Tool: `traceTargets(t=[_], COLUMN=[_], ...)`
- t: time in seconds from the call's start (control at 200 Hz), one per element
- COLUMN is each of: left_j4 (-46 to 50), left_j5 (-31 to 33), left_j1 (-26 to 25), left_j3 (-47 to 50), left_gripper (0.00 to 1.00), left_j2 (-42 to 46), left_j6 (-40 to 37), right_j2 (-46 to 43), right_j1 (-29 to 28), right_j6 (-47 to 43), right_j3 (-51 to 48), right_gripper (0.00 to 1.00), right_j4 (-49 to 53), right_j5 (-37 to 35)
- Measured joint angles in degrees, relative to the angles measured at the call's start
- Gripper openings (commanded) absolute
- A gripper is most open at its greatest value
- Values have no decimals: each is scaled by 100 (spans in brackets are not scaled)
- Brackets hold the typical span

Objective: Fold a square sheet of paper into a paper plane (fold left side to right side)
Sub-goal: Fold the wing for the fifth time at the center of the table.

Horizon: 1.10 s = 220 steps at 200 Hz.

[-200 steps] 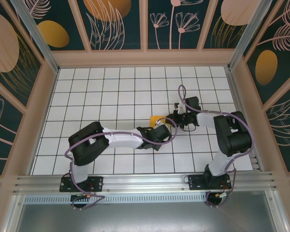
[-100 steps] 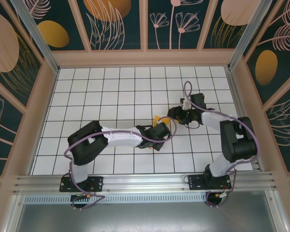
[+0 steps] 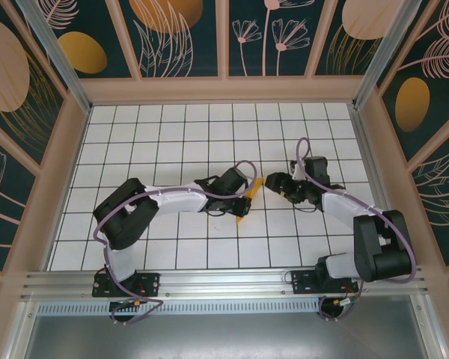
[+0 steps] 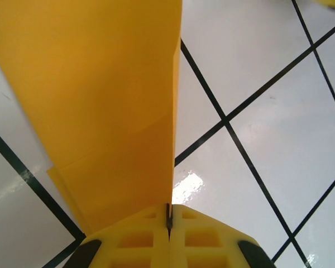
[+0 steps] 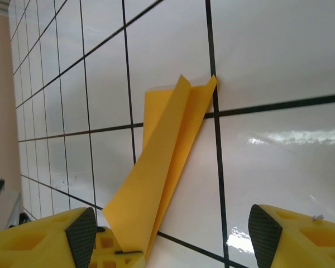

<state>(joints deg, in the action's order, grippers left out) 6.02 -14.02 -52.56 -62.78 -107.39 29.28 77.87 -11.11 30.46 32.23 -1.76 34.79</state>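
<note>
Fingers of the left gripper (image 4: 169, 215) clamp the paper plane (image 4: 100, 100), right gripper (image 5: 173, 229) fingers apart with it just ahead; we'd pinch firmly while creasing.

paper plane (image 5: 166, 167): thin matt orange paper, crisp creases | floor tiles (image 4: 268, 128): white, super glossy, glare spots | left gripper (image 4: 169, 219): matt yellow moulded plastic, black grippy-looking pads (image 4: 82, 252) | rail (image 3: 224, 283) at 6 o'clock: bare brushed metal, dull sheen
</note>
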Motion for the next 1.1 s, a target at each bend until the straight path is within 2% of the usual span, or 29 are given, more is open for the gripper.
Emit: traceTargets(t=[0.22, 0.445, 0.741, 0.861, 1.101], left_j4=[-549, -828, -1029, -1080, -1523], left_j5=[-750, -1130, -1147, -1224, -1497], left_j1=[321, 446, 595, 592, 647], left_j3=[315, 398, 435, 459, 671], left_gripper=[0, 0, 0, 0, 0], left_j2=[0, 0, 0, 0, 0], left_j6=[332, 514, 796, 833, 990], right_j2=[175, 811, 1397, 1561, 1491], right_j1=[-254, -566, -728, -750, -658], right_j6=[503, 872, 1106, 1209, 1191], right_j3=[-127, 212, 885, 1043, 1097], right_gripper=[89, 92, 92, 89, 87], right_j4=[-713, -929, -780, -739, -658], right_j5=[249, 249, 59, -39, -240])
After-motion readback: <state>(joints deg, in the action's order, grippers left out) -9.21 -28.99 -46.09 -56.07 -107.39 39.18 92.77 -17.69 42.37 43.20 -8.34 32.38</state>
